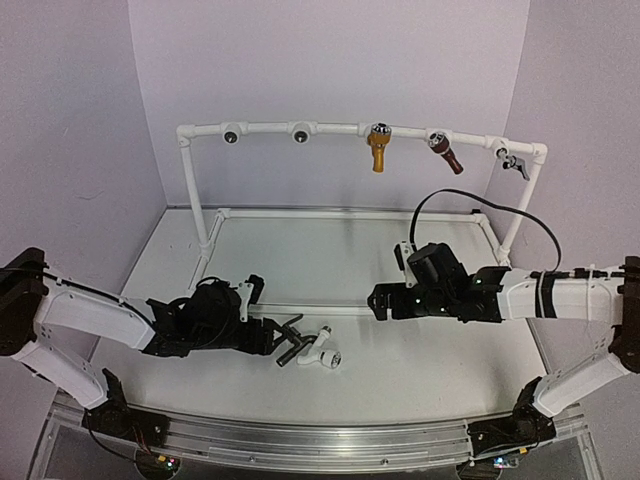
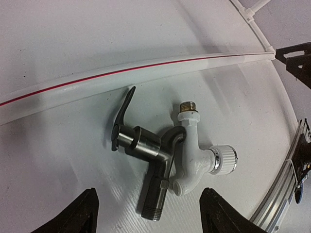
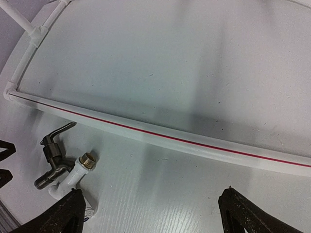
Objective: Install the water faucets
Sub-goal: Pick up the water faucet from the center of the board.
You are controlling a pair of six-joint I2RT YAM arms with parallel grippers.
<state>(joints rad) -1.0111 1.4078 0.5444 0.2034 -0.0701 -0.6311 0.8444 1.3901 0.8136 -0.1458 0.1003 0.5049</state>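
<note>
Two water faucets lie touching on the white table, just in front of the low pipe. The dark grey faucet (image 1: 289, 341) (image 2: 146, 148) (image 3: 52, 160) has a thin lever, and its threaded end points toward my left gripper. The white faucet (image 1: 323, 351) (image 2: 195, 156) (image 3: 76, 175) has a brass thread and a round ribbed knob. My left gripper (image 1: 268, 337) (image 2: 148, 214) is open, its fingers still in the air above the dark faucet, touching neither. My right gripper (image 1: 378, 300) (image 3: 154, 213) hovers open over bare table to the right of the faucets.
A white pipe frame (image 1: 205, 215) stands at the back. Its top bar has two open sockets (image 1: 230, 135) (image 1: 300, 133), then a gold tap (image 1: 378, 148), a brown tap (image 1: 443, 153) and a small grey tap (image 1: 513, 163). A low pipe with a red line (image 2: 121, 73) (image 3: 194, 143) crosses the table.
</note>
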